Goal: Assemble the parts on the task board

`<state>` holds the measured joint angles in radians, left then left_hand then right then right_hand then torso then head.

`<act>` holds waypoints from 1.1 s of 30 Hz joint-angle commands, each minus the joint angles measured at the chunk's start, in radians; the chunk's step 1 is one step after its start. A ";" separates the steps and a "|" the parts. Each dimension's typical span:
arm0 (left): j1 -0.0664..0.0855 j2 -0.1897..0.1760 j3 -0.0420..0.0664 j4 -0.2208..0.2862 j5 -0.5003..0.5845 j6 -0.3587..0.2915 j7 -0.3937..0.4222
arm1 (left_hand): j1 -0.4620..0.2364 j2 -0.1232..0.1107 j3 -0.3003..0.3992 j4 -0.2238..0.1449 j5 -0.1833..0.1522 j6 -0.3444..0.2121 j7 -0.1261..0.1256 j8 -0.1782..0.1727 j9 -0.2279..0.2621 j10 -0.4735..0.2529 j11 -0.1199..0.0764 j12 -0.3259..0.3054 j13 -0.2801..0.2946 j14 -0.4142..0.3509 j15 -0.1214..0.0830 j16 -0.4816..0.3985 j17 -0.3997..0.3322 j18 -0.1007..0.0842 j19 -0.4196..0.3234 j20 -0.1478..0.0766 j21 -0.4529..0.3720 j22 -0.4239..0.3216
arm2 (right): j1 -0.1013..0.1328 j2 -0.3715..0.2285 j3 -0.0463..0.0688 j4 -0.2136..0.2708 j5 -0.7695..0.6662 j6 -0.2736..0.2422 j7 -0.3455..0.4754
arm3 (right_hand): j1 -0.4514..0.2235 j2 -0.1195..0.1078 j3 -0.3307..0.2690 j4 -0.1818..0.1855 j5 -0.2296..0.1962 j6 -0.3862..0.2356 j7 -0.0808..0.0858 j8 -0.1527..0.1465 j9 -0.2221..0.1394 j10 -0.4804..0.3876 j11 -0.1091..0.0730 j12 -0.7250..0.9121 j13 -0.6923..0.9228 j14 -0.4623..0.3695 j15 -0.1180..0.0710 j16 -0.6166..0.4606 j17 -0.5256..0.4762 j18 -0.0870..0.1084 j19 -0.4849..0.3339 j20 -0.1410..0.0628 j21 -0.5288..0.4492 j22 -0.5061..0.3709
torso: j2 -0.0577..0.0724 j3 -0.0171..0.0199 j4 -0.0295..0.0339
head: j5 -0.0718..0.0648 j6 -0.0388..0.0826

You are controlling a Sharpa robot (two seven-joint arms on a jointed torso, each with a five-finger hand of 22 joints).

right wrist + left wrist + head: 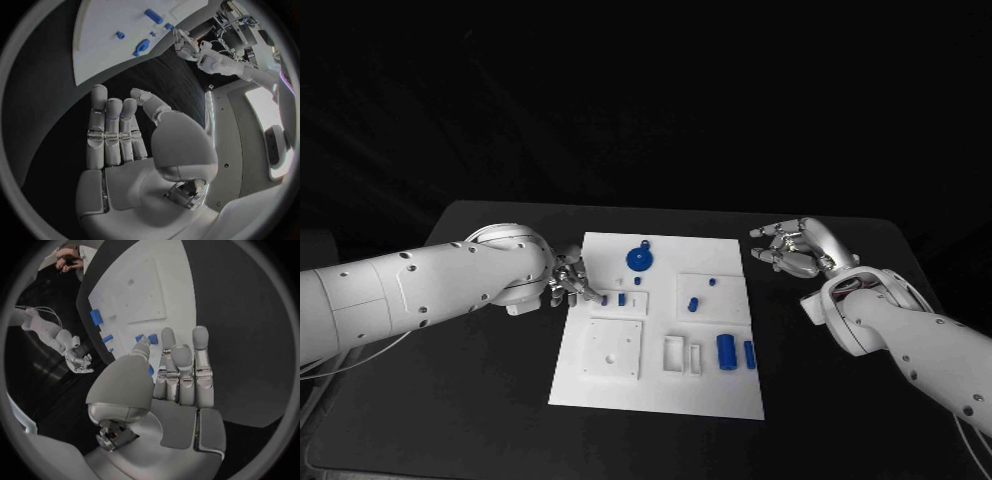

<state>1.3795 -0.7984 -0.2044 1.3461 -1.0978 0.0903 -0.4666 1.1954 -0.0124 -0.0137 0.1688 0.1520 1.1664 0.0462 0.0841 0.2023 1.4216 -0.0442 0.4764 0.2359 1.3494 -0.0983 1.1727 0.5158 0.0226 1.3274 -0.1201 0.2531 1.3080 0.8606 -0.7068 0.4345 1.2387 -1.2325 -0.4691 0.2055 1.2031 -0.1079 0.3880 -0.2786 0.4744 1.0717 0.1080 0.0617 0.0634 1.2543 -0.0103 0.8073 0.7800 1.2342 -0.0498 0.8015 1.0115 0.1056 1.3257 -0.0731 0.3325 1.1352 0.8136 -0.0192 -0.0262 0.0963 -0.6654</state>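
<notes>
Left hand [570, 283] sits at the left edge of the task board [661, 400], fingers bent and slightly spread, holding nothing; small blue parts [613, 299] lie just beside its fingertips. A round blue part [639, 260] lies at the far middle; two blue blocks [734, 351] lie near right. Right hand [798, 250] hovers off the far right edge, fingers loosely apart, empty. No legible writing.

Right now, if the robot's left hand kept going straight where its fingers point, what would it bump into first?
Probably the small blue parts at the near edge of the task board. The left hand points its fingers at them, though how high it hovers is unclear.
</notes>
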 commanded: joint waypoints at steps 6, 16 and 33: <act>0.001 0.020 -0.001 -0.004 -0.009 0.004 -0.024 | -0.041 -0.032 0.032 0.051 -0.026 0.008 0.000 -0.007 -0.009 0.004 0.001 0.012 -0.002 0.006 -0.002 0.007 0.002 0.003 -0.009 0.002 0.015 0.017 | 0.000 0.002 0.000 0.000 0.000 0.005 0.008 | -0.009 -0.002 -0.003 0.002 0.005 -0.005 0.002 0.000 -0.001 0.001 0.001 -0.003 -0.001 -0.004 -0.004 -0.005 -0.001 0.006 0.007 0.002 -0.004 -0.001 | 0.000 0.0004 -0.0007 | -0.003 -0.003; 0.001 0.039 -0.001 -0.013 0.007 0.002 -0.017 | -0.049 0.004 0.025 0.029 -0.026 0.021 -0.005 -0.004 0.000 0.007 -0.001 0.020 0.001 0.009 -0.004 0.015 0.007 0.002 -0.011 0.000 0.029 0.017 | 0.000 0.003 0.000 -0.001 0.000 0.005 0.008 | -0.011 -0.001 -0.002 0.001 0.006 -0.005 0.002 0.000 -0.001 0.002 0.001 -0.001 0.001 -0.004 -0.004 -0.004 0.000 0.006 0.009 0.002 -0.007 0.000 | 0.000 -0.0001 -0.0004 | -0.005 -0.002; -0.003 0.073 -0.010 -0.048 -0.004 0.068 -0.029 | -0.017 0.058 -0.014 -0.055 -0.009 0.045 -0.010 -0.015 -0.016 0.007 -0.004 0.022 0.004 0.006 -0.004 0.020 0.015 0.004 -0.020 0.002 0.044 0.017 | 0.000 0.006 0.000 -0.002 0.000 0.006 0.008 | -0.011 -0.001 -0.002 0.001 0.006 -0.005 0.002 0.000 -0.001 0.002 0.001 -0.001 0.001 -0.004 -0.004 -0.004 0.000 0.006 0.009 0.002 -0.007 0.000 | 0.000 -0.0003 -0.0005 | -0.008 -0.006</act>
<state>1.3775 -0.7286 -0.2140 1.3007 -1.0989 0.1288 -0.4885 1.1777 0.0409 -0.0287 0.1201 0.1364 1.2022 0.0353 0.0726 0.1872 1.4244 -0.0468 0.4937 0.2379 1.3527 -0.1016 1.1888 0.5301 0.0229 1.3129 -0.1200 0.2941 1.3076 0.8605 -0.7016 0.4345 1.2363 -1.2321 -0.4691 0.2053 1.2032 -0.1080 0.3880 -0.2786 0.4774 1.0731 0.1066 0.0617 0.0634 1.2543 -0.0103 0.8074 0.7801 1.2342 -0.0498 0.8015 1.0116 0.1007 1.3292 -0.0695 0.3325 1.1353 0.8137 -0.0198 -0.0268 0.0894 -0.6704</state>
